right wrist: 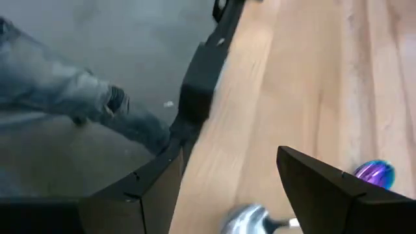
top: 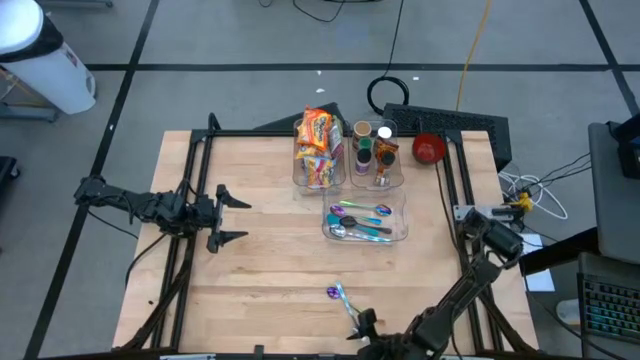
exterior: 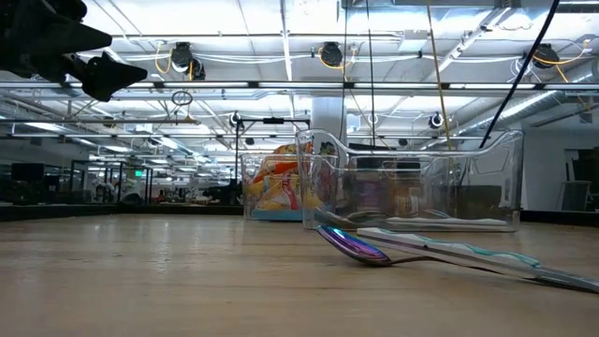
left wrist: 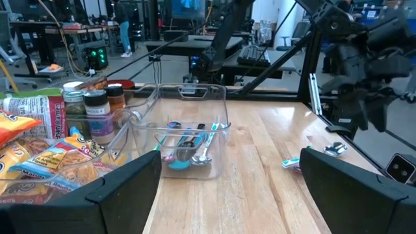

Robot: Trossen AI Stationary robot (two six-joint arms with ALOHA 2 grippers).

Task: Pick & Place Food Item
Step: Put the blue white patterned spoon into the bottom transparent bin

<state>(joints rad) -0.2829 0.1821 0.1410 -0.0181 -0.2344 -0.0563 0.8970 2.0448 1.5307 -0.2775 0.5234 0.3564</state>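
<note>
Orange snack bags stand in a clear bin at the table's far middle; they also show in the left wrist view. My left gripper hovers open and empty over the table's left side, well left of the bins, pointing toward them. My right gripper is open, low at the table's near edge. An iridescent spoon lies flat on the wood just beyond it. In the right wrist view another spoon's silver end lies between the open fingers, with no touch that I can see.
A clear bin of spice jars stands right of the snack bin. A clear bin of spoons sits nearer. A red item and a keyboard lie at the far right. A person's leg shows beyond the near edge.
</note>
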